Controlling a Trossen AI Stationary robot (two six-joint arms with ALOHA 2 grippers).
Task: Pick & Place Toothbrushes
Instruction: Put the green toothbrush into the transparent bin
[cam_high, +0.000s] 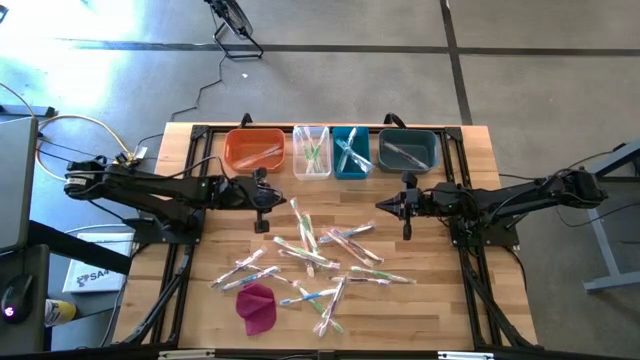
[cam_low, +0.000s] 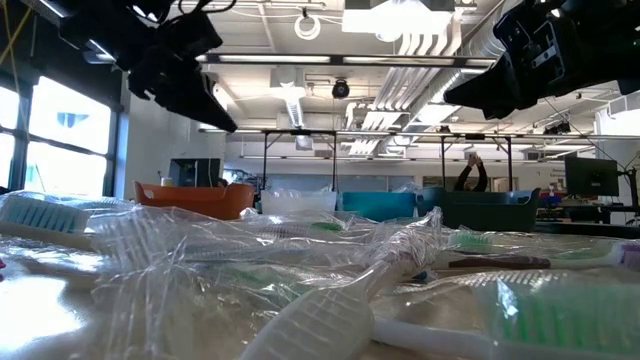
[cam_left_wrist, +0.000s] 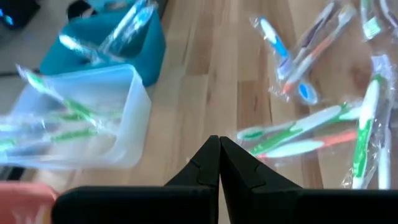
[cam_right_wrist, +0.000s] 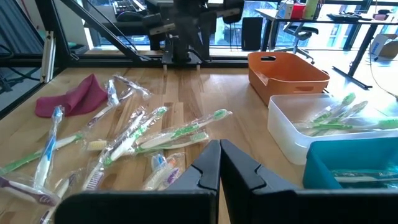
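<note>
Several wrapped toothbrushes (cam_high: 315, 255) lie scattered flat on the wooden table (cam_high: 480, 160), their handles green, pink, blue or white. In the left wrist view the toothbrushes (cam_left_wrist: 311, 134) lie just beyond the fingertips. My left gripper (cam_high: 262, 200) hovers shut and empty above the table, between the orange bin (cam_high: 254, 150) and the pile. My right gripper (cam_high: 405, 207) hovers shut and empty at the pile's far right, in front of the dark bin (cam_high: 408, 150). Both wrist views show the fingertips (cam_left_wrist: 219, 142) (cam_right_wrist: 219, 146) pressed together with nothing between them.
Along the far edge stand the orange bin, a clear bin (cam_high: 312, 150), a teal bin (cam_high: 351, 150) and the dark bin, each with wrapped brushes inside. A magenta cloth lump (cam_high: 257, 306) lies at the near left of the pile. A black frame (cam_high: 190, 135) runs around the table.
</note>
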